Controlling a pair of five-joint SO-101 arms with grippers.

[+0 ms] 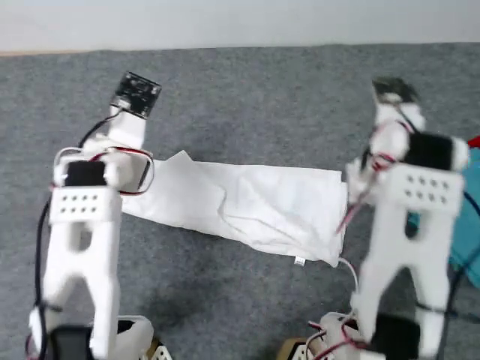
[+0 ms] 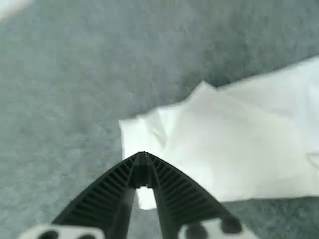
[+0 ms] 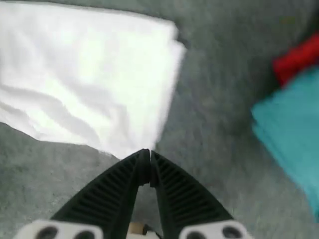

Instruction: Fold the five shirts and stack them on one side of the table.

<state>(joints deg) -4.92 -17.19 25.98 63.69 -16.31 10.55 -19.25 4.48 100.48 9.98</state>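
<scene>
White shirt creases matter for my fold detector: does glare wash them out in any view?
High view: white shirt creases read as faint grey shadows. Left wrist view: bright, nearly featureless. Right wrist view: washed out mid-cloth, one shaded fold visible.

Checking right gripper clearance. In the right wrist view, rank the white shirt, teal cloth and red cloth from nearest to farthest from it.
1. white shirt: its corner lies right at the tip of the right gripper.
2. teal cloth: off to one side, across bare table.
3. red cloth: past the teal cloth's far edge.
</scene>
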